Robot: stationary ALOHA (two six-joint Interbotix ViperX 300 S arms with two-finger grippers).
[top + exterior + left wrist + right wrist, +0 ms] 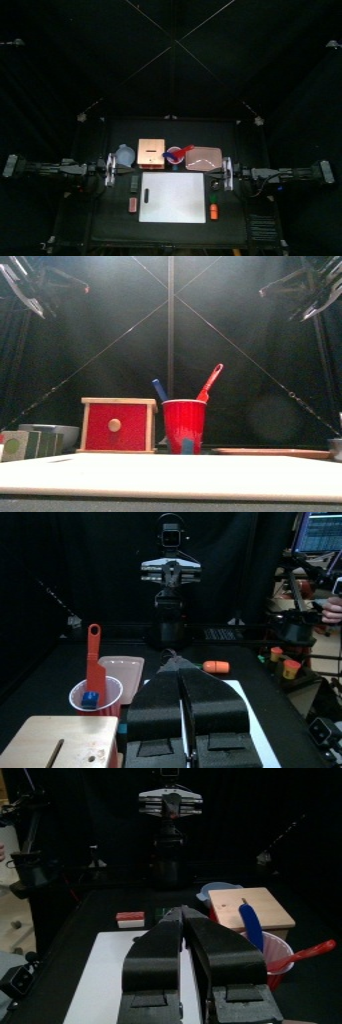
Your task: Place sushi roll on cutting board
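Sushi roll (134, 204), a small piece that is red on top and white underneath (130, 918), lies on the black table (114, 225), just off the left edge of the white board (175, 197) and not on it. Seen from above, its long axis runs front to back, parallel to that edge. Which end is which I cannot tell.

A small orange piece (214, 212) lies by the board's right edge. Behind the board stand a grey bowl (124, 155), a wooden box (151, 152), a red cup (175, 155) with utensils and a pinkish square (201, 158).

The left gripper (177, 662) and the right gripper (181, 914) rest at either side, jaws pressed together, pinching nothing.
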